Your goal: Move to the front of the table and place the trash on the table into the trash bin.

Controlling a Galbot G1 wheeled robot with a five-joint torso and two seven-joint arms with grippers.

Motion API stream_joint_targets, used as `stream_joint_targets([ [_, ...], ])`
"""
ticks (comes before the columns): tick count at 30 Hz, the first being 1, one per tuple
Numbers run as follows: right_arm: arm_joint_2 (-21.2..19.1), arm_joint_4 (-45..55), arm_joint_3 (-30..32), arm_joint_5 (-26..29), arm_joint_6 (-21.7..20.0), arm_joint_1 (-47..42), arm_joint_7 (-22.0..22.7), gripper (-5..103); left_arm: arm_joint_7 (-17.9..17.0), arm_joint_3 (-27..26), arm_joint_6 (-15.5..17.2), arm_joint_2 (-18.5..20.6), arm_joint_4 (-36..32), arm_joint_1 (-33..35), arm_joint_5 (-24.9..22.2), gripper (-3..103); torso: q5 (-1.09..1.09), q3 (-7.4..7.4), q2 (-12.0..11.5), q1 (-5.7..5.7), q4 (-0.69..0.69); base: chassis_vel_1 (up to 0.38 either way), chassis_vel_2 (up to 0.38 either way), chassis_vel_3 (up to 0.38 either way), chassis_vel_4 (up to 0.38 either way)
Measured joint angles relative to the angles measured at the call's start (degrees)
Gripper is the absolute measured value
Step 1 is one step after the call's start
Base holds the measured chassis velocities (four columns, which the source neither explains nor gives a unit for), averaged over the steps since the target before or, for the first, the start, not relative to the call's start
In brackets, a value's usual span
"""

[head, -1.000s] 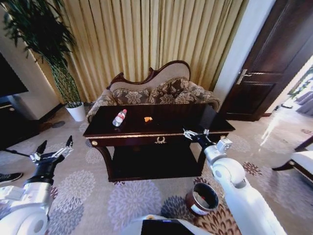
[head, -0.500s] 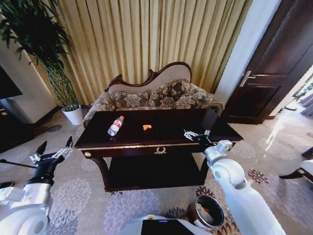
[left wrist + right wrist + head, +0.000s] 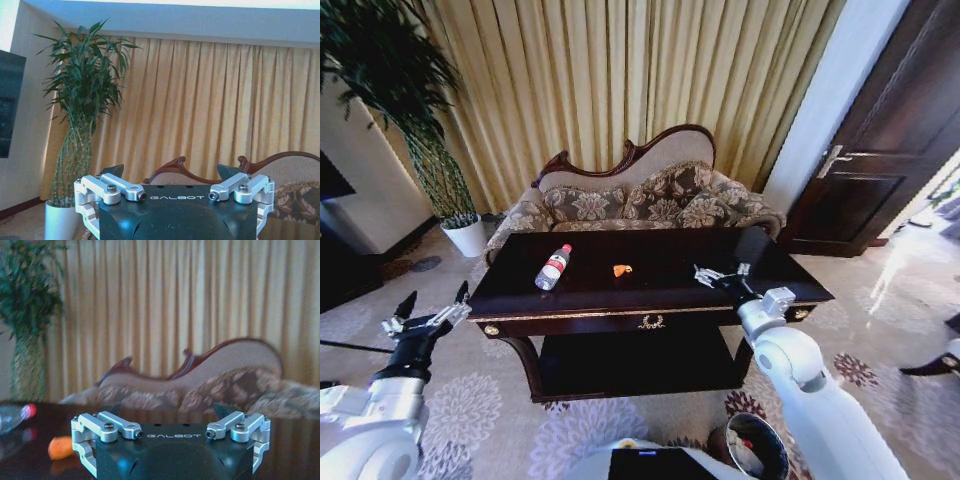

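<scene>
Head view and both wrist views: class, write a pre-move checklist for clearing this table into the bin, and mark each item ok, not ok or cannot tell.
1. Robot faces the table front: ok.
2. Bottle lying on the tabletop, unobstructed: ok.
3. Orange scrap lying apart from the bottle: ok.
4. Right gripper open, over the table's right part: ok.
5. Left gripper open, off the table's left end, holding nothing: ok.
6. Bin on the floor by the right arm, opening free: cannot tell, partly cut off.
</scene>
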Motion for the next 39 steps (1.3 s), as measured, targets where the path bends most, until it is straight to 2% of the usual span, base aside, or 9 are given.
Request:
stream_joint_targets([
  [4,-0.8,-2.89,-4.01,0.84,-3.49,4.41,0.0,100,0.02,-0.1,-0.09,-2.04,-0.92,0.69,0.59,100,0.0,0.03,-0.04,0.06,0.01,0.0,0.0,0.0,0.0],
  [11,-1.44,-7.74,-9.35,1.83,-5.47,12.07,0.0,100,-0.21,0.31,0.0,-3.86,-2.29,1.18,1.51,100,-0.02,0.02,-0.04,0.06,0.01,0.0,0.0,0.0,0.0],
  [13,-1.73,-9.43,-11.35,4.19,-6.57,15.67,0.01,100,-0.26,0.39,0.04,-4.62,-2.56,1.29,1.94,100,0.0,0.02,-0.04,0.05,0.0,0.0,0.0,0.0,0.0],
  [16,-2.13,-9.8,-12.48,5.49,-6.97,16.94,0.01,100,-0.27,0.41,0.05,-5.02,-2.57,1.3,2.18,100,-0.01,0.02,-0.04,0.05,0.0,0.0,0.0,0.0,0.0],
  [26,-2.14,-16.07,-24.56,7.38,-7.69,25.78,0.0,100,-0.3,-0.67,0.05,-7.18,-2.73,1.85,2.7,100,-0.01,0.02,-0.04,0.05,0.0,0.0,0.0,0.0,0.0],
  [30,-1.04,-19.15,-29.26,7.27,-10.89,30.77,0.0,100,-0.75,-1.9,0.05,-7.89,-3.0,1.9,2.68,100,-0.02,0.02,-0.04,0.06,0.0,0.0,0.0,0.0,0.0],
  [33,-0.95,-19.81,-30.0,7.08,-11.89,31.93,0.0,100,-0.76,-2.0,0.05,-8.18,-3.1,1.91,2.68,100,-0.01,0.03,-0.04,0.06,0.01,0.0,0.0,0.0,0.0],
  [36,-1.05,-21.23,-31.58,7.69,-17.04,36.77,0.01,100,-0.77,-2.05,0.05,-9.29,-3.2,1.91,2.91,100,0.0,0.02,-0.04,0.05,0.0,0.0,0.0,0.0,0.0],
  [39,-1.29,-21.24,-31.97,8.47,-17.58,37.92,0.01,100,-0.75,-2.01,0.04,-9.47,-3.17,1.89,3.07,100,0.0,0.02,-0.04,0.06,0.0,0.0,0.0,0.0,0.0],
])
